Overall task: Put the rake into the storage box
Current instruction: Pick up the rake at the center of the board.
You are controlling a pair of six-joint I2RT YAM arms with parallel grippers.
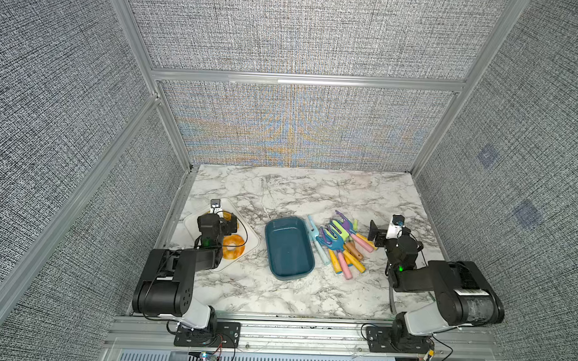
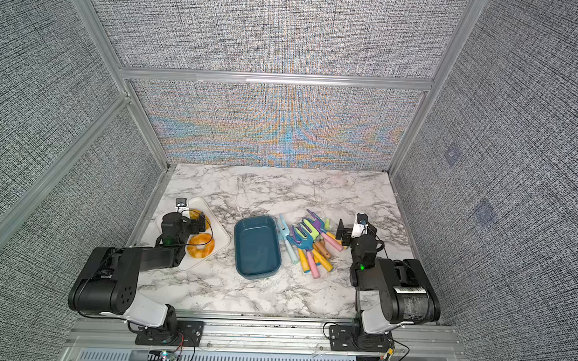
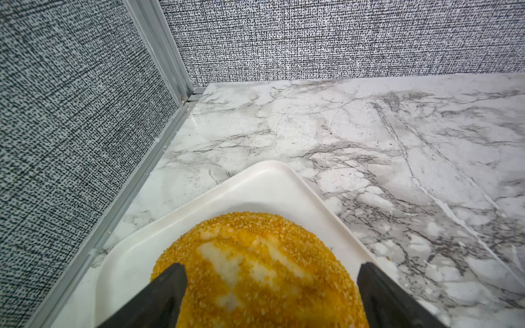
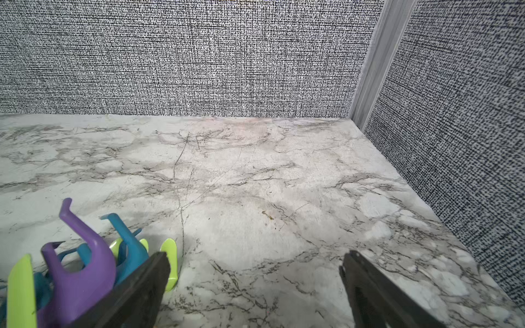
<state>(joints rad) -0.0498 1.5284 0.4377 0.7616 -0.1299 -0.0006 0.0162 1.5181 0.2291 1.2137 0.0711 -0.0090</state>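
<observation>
- The left pincer hangs over a white tray with its jaws spread wide and nothing between them.
- The tray is square with rounded corners and sits cornerwise at the left edge of the counter.
- Two golden, crumb-coated bread rings lie on the tray, one of them under the pincer.
- The storage box is a dark teal plastic tub, smooth, shallow and round-cornered. It sits at mid-counter with its long axis running front to back, leaning a little, and holds nothing.
- The rakes lie in a loose heap just right of the box, outside it, and a pale blue one is closest to its wall.
- Their long axes run roughly front to back. The curved plastic tines point toward the back wall, and the pink, yellow and wood-brown handles fan toward the front right.
- A teal rake tops the heap, over purple and lime heads.
- The right pincer is fully open and holds nothing, just beside the heap's right side.
- The counter is glossy white marble pattern with grey veins.
- Grey woven wall panels in aluminium framing close it in on three sides.
</observation>
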